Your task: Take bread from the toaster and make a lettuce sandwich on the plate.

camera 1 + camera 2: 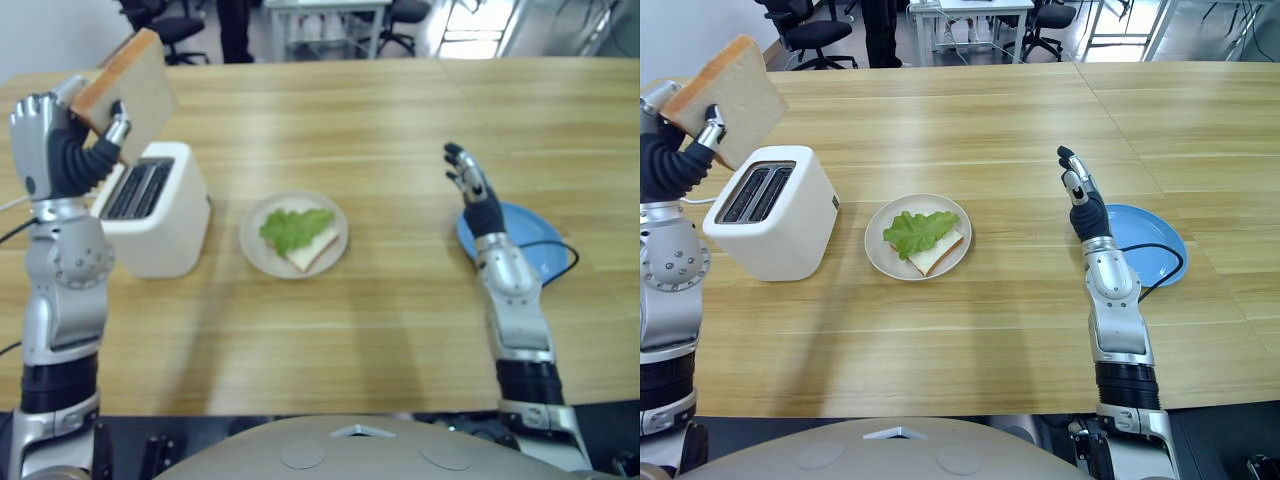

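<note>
Left hand, whole in left eye view, pinching bread slice above toaster; right hand spread

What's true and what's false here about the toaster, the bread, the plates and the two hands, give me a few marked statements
1. The left hand holds a bread slice clear of the toaster. True.
2. The beige plate is bare. False: it carries a second slice topped with lettuce.
3. The right hand grips the blue plate. False: it is open, holding nothing, near that plate.
4. The toaster stands left of the beige plate. True.
</note>
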